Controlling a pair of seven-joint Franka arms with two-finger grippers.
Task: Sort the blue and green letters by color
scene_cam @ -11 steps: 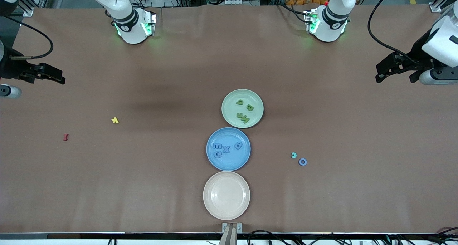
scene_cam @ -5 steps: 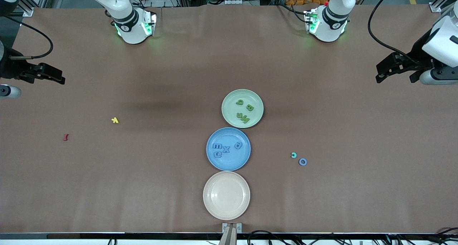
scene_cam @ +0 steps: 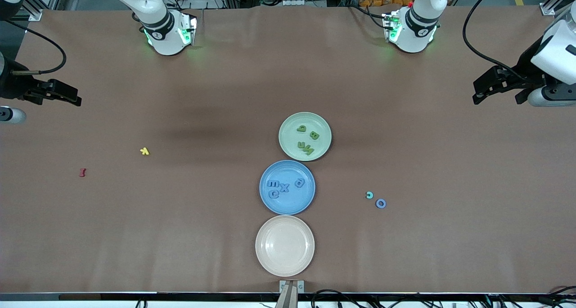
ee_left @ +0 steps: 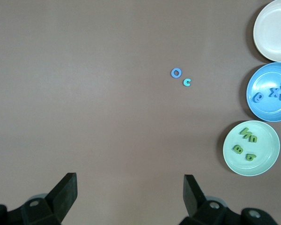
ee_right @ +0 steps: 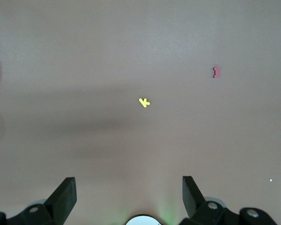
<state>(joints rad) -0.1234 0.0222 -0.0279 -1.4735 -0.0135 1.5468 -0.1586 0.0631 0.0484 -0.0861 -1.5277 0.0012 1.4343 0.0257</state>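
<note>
Nothing moved over the last second: four blue letters sat in the blue plate, two still loose on the table, green letters in the green plate, left gripper and right gripper parked at table ends, jaws wide, empty (not finished).

Robotics lab: brown-papered table, aluminium framing, trailing cables.

1. The right gripper shows as two dark fingers spread wide apart, empty, high above the brown table.
2. A yellow letter k lies flat on the table, ahead of the gap between the jaws.
3. A dark red letter lies farther out, well apart from the k, past the line of one finger.
</note>
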